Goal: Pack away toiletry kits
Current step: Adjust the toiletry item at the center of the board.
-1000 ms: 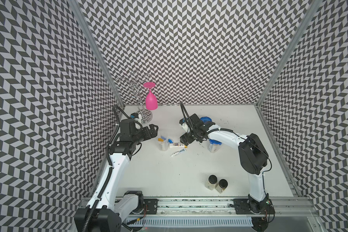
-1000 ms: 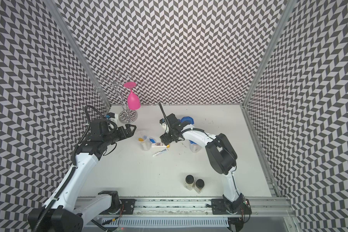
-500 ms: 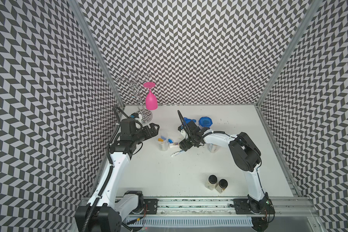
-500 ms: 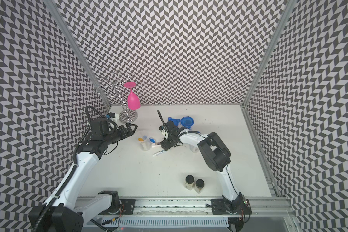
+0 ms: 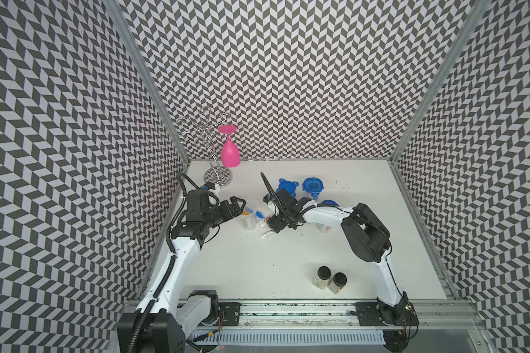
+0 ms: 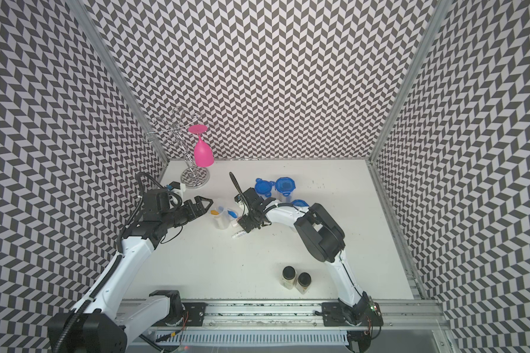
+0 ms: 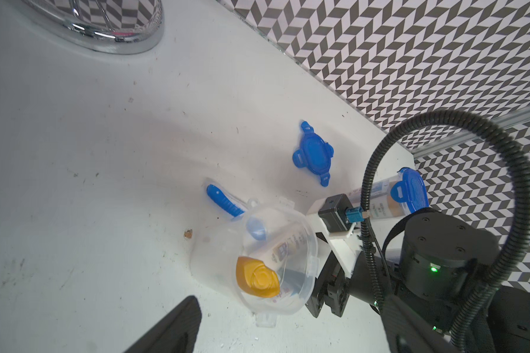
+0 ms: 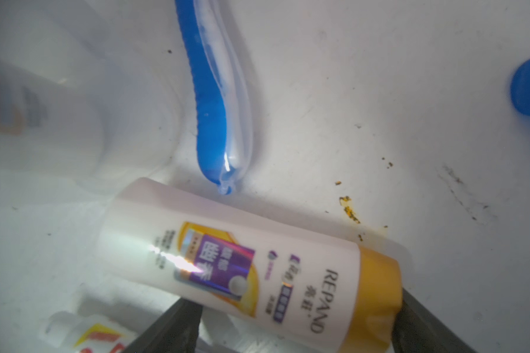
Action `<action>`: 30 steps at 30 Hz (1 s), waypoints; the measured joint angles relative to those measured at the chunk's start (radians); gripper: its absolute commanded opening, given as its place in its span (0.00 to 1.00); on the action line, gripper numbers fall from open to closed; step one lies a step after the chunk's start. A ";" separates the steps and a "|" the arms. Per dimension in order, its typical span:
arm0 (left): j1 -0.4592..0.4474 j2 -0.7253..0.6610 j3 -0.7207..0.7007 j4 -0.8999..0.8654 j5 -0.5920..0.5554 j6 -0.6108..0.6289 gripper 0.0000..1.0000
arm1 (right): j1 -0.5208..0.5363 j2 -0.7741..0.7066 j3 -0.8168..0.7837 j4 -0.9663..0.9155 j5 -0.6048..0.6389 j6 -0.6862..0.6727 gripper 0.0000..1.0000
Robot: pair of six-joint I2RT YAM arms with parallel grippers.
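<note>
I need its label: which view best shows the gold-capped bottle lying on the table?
The right wrist view: the lying bottle fills the frame, label legible. In both top views the right gripper mostly hides it; the left wrist view doesn't show it.

Bottle (image 8: 242,269) and toothbrush (image 8: 211,91) lie beside the open tub (image 5: 247,221).
</note>
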 measured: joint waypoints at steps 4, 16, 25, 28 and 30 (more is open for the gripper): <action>0.001 -0.022 -0.003 0.000 0.002 0.002 0.95 | 0.000 0.010 0.020 -0.012 0.002 0.019 0.90; -0.021 -0.054 -0.003 0.007 0.041 0.053 0.95 | -0.065 0.043 0.089 -0.053 -0.012 0.087 0.89; -0.061 -0.052 -0.003 0.011 0.038 0.054 0.95 | -0.111 0.041 0.106 -0.089 -0.032 0.142 0.88; -0.068 -0.051 -0.003 0.011 0.032 0.054 0.95 | -0.119 0.057 0.145 -0.121 -0.043 0.159 0.88; -0.071 -0.051 -0.003 0.011 0.027 0.055 0.95 | -0.121 0.072 0.170 -0.132 -0.058 0.173 0.88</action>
